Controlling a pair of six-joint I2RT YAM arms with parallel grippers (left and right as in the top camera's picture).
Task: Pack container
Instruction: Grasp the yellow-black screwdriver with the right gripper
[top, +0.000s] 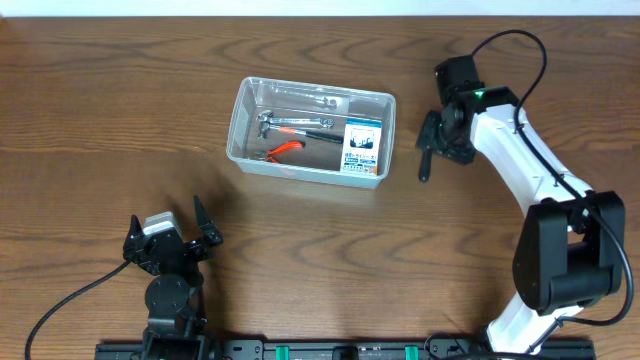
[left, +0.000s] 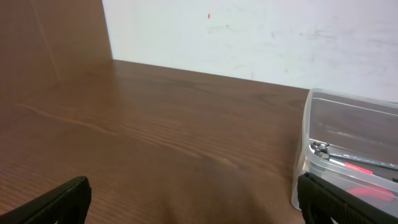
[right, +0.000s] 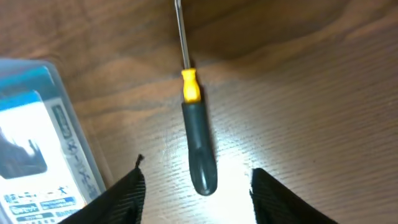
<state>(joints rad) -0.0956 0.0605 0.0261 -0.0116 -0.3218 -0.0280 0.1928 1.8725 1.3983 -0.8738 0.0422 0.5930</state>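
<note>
Holding tools (top: 296, 125), clear thick-rimmed container (top: 300, 171)

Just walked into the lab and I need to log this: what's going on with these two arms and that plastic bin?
The robot is packing tools into the clear container. Red-handled pliers, metal tools and a small printed box lie inside. The right gripper is open above a black-handled screwdriver lying on the table beside the container, with a finger on either side of the handle and not gripping it. The left gripper is open and empty, far from the container.
</note>
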